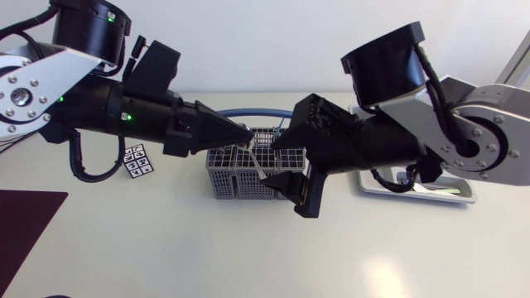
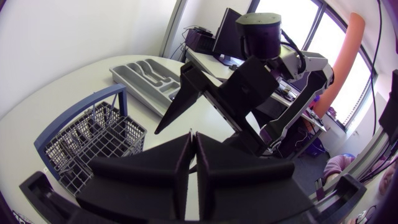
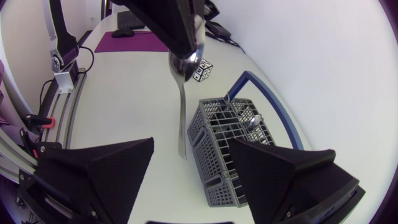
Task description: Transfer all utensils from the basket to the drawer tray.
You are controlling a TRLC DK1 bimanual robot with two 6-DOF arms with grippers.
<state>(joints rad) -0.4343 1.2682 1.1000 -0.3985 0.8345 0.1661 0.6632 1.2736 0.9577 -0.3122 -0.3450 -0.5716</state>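
Left fingers (image 1: 222, 128) pinch spoon (image 1: 256, 162) above basket (image 1: 218, 171) (right fingers (image 1: 289, 135) spread, close by).

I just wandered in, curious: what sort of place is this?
Likely a robotics lab staging a kitchen chore: a left arm and right arm over a table with a basket and tray, the left arm holding a spoon.

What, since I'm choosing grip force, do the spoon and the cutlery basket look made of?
The spoon looks like polished stainless steel: its bowl mirrors its surroundings brightly. The cutlery basket seems matte grey moulded plastic: an even, dull lattice with no glints, though coated wire cannot be excluded.
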